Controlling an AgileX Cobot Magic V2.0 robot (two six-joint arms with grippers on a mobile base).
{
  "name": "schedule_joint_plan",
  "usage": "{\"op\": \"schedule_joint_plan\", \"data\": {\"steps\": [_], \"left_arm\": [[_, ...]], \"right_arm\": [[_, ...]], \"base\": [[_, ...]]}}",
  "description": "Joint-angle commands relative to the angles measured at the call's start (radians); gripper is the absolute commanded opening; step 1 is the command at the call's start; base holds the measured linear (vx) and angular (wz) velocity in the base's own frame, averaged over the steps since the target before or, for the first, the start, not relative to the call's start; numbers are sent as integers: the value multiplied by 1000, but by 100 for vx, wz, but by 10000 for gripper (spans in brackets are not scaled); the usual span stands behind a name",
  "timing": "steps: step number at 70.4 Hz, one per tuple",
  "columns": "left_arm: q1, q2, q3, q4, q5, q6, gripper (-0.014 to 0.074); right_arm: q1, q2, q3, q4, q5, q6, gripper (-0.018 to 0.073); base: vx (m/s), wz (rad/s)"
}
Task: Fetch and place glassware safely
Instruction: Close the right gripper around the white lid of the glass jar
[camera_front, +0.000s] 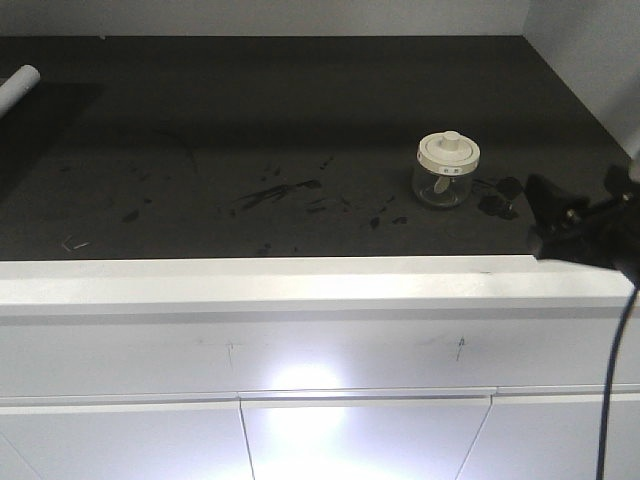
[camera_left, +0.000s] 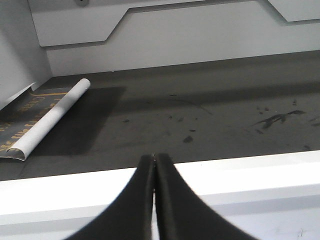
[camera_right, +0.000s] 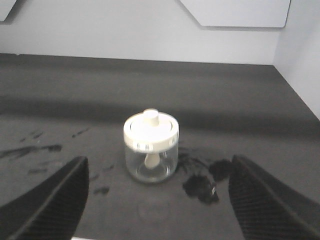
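**Glass jar framed between spread fingers, grasp not yet made**

Front view: The glass jar (camera_front: 447, 172) is seen upright on the matte black countertop (camera_front: 300, 110), toward 2 o'clock from frame centre. Scuffs and dark crumbs are noted on the surface. The right gripper (camera_front: 545, 215) is held at the jar's 4 o'clock, near it but apart. A white tube (camera_front: 16, 88) lies far off at 10 o'clock.

Left wrist view: The left gripper (camera_left: 155, 165) is seen with its fingers pressed together and nothing between them, above the white counter edge (camera_left: 250, 172). The tube is a smooth rolled cylinder at 10 o'clock.

Right wrist view: The textured black fingers (camera_right: 55, 200) are spread wide, and the jar is centred at 12 o'clock between them, untouched. The squat clear wall is judged slick and brittle. The cream lid looks rounded, with a small knob.

Judgement: the fingers should be advanced level and closed gently on the glass body below the lid rim. The lid should not be gripped, since it may lift off. The dark debris (camera_right: 202, 182) at the jar's 4 o'clock should be avoided.
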Motion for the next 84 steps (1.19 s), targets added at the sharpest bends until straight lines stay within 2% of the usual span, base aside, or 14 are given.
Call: {"op": "schedule_joint_plan", "data": {"steps": [1,21,41,63,84], "left_arm": [[-4,10,-26,-10,-69,-10,-7],[-4,10,-26,-10,-69,-10,-7],[-4,10,-26,-10,-69,-10,-7],[-4,10,-26,-10,-69,-10,-7],[-4,10,-26,-10,-69,-10,-7]], "right_arm": [[3,66,-87,-16,-121,-7,559],[3,399,-328,-59,-231,-4,559],[3,652,-481,-60,-402,-4,559],[3,825,-633,-61,-402,-4,533],[3,860,-673,-57,-403,-4,458]], "base": [[0,0],[0,0],[0,0],[0,0],[0,0]]}}
